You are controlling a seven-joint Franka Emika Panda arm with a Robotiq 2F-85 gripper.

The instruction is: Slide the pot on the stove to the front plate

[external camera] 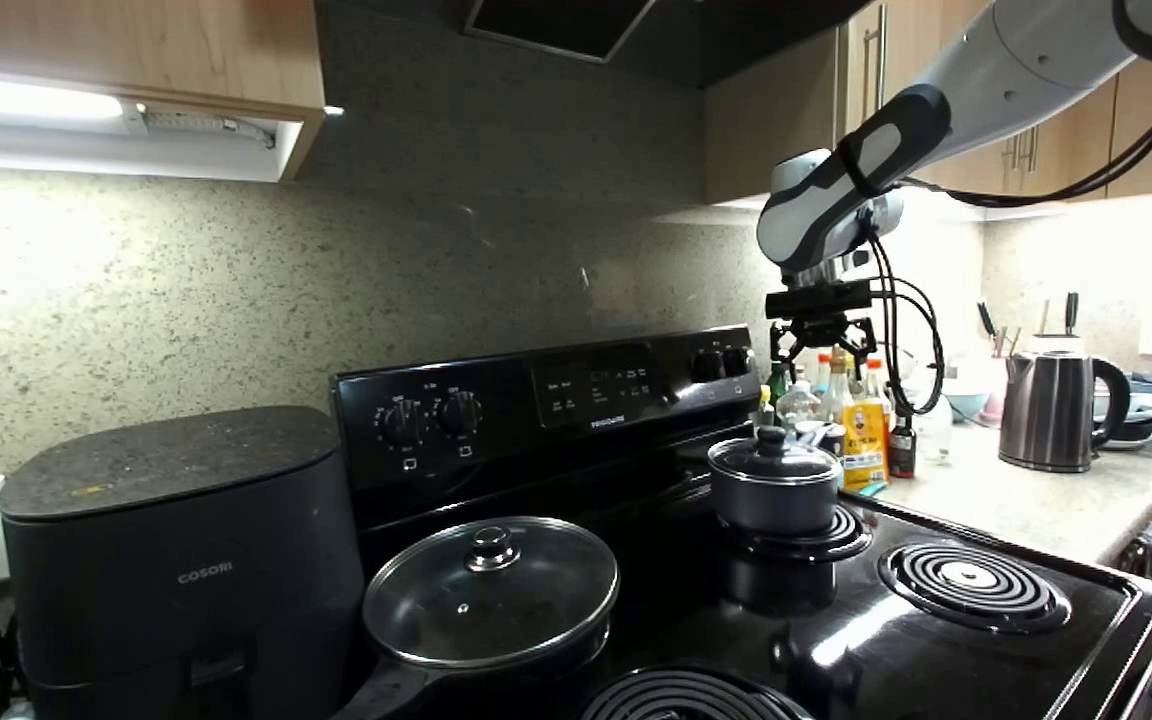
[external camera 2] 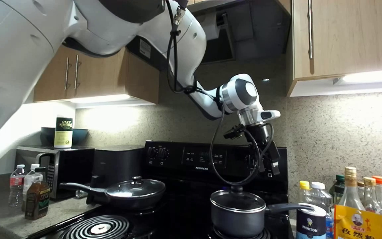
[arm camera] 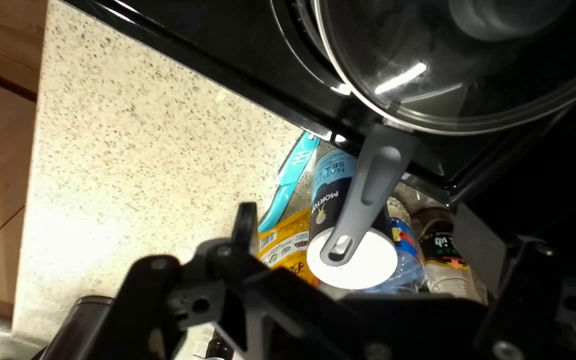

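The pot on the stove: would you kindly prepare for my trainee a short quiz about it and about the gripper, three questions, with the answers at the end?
1. Multiple choice. Where does the pot stand?
(a) on a front burner
(b) on a back burner
(c) on the counter

2. True or false? The gripper is open and grips nothing.

3. Fill the gap. In the wrist view, the pot's handle extends over a container marked ____.

Key
1: b
2: True
3: Morton
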